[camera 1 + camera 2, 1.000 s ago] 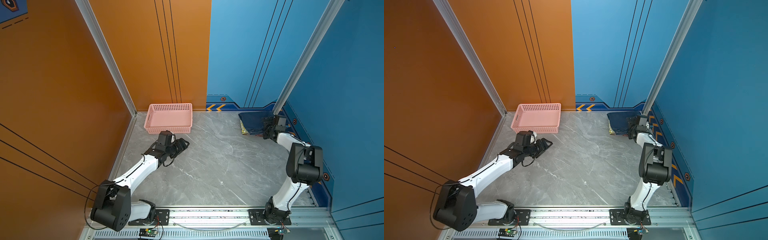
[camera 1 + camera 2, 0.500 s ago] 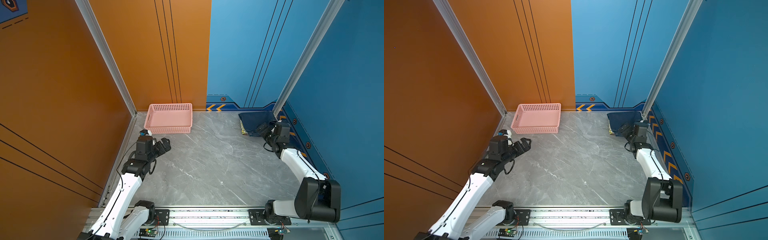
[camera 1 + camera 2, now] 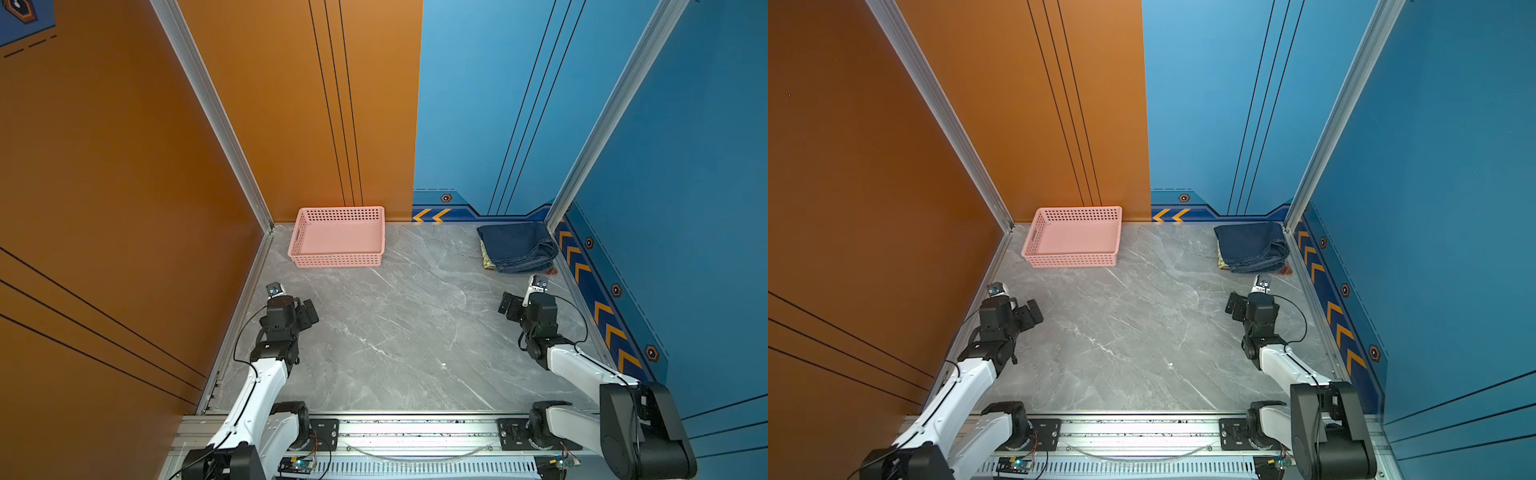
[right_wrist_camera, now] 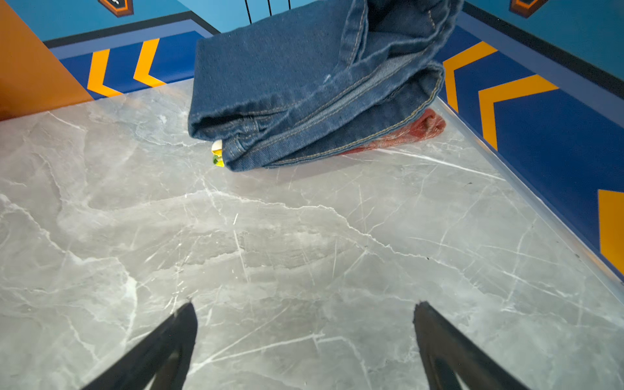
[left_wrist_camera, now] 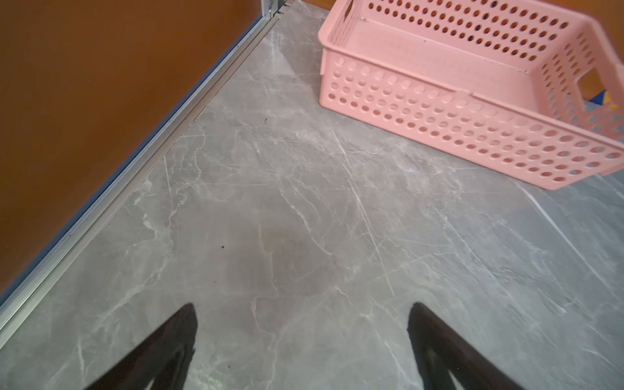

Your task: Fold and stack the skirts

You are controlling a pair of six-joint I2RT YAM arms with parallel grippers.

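While the pink basket [image 3: 336, 259] shows its bare floor, the denim skirt [image 3: 515, 245] tops the lemon-print skirt [image 4: 217, 153] and plaid skirt [image 4: 429, 126]. Left jaws and right jaws gape open.

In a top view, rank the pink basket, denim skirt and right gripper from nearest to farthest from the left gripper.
1. Pink basket: just beyond the left gripper.
2. Right gripper: opposite, right side.
3. Denim skirt: far right corner.
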